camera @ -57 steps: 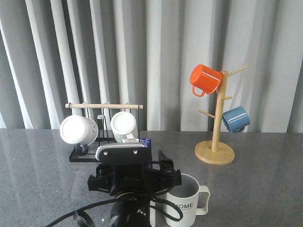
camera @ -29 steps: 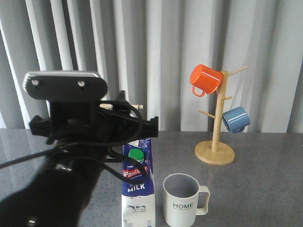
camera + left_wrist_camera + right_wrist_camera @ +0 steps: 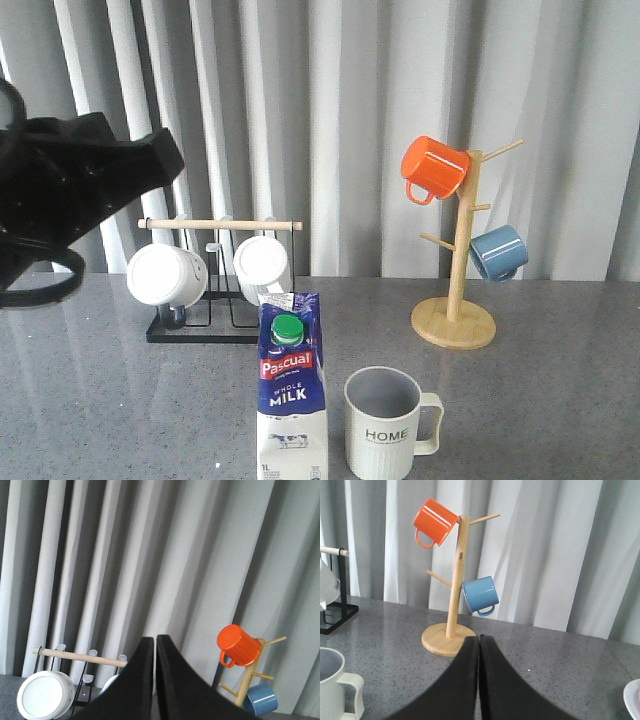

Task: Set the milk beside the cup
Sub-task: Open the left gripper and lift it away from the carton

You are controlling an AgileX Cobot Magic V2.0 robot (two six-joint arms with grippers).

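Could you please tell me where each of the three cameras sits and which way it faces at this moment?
Front view: behind the table, facing forward at the milk, the cup and the curtain; the raised left arm shows at the left edge.
Left wrist view: on the raised left arm, facing the curtain; its shut left end effector shows.
Right wrist view: low over the table, facing the mug tree; its shut right end effector shows.
Shared: all three see the orange mug and blue mug.

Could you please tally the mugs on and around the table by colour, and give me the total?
White mugs on the black rack: 2
Orange mug: 1
Blue mug: 1
Pale "HOME" cup beside the milk: 1
Total: 5
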